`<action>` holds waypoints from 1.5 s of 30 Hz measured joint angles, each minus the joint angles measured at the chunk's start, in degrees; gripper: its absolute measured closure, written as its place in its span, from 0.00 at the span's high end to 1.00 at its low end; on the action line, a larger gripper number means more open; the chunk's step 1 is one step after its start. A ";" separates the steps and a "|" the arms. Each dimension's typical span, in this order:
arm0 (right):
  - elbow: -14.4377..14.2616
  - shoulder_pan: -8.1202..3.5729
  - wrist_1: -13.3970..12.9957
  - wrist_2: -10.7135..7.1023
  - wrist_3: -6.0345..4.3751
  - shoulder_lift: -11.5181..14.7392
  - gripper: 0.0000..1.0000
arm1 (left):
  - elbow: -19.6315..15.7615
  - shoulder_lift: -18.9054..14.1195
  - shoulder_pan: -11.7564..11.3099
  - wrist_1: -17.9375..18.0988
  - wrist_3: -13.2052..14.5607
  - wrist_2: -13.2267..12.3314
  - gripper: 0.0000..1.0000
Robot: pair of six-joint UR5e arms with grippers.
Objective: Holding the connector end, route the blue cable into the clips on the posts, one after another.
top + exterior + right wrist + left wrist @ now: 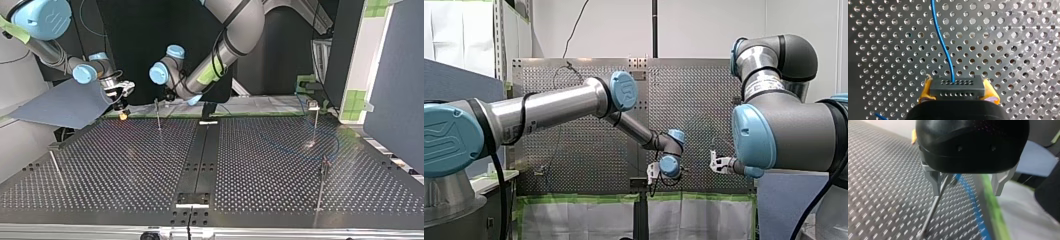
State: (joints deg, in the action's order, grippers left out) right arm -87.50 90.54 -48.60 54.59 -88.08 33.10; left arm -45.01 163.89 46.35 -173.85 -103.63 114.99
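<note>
My right gripper (958, 96) has its yellow pads (926, 90) shut on a black connector (957, 84). The blue cable (942, 37) runs out of the connector and away over the perforated plate. In the top view this gripper (121, 102) hangs over the table's far left edge. My left gripper (968, 192) stands open with its metal fingers (936, 183) on either side of a thin post (934, 207). The blue cable (971, 197) passes between those fingers, beside the post. That post (158, 114) stands at the table's far edge in the top view, under my left gripper (167, 96).
Other thin posts stand on the perforated table: one far right (315, 122), one near right (322, 185), one near left (55, 167). A black rail (200, 160) runs down the table's middle. Green tape (995, 215) marks the far edge. A grey-blue panel (65, 105) lies behind my right gripper.
</note>
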 joint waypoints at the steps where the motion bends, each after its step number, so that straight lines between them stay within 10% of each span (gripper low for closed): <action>1: 0.00 -0.01 0.11 0.00 0.09 0.00 0.00 | -0.17 -0.01 0.42 -0.33 0.00 0.44 1.00; 45: -0.01 -0.05 0.37 -0.14 0.09 -0.08 0.00 | -0.85 -0.11 2.13 4.07 -1.43 1.59 1.00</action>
State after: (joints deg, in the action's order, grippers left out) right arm -87.51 90.49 -48.22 54.45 -87.99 33.01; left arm -45.86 163.78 48.48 -169.78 -105.06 116.58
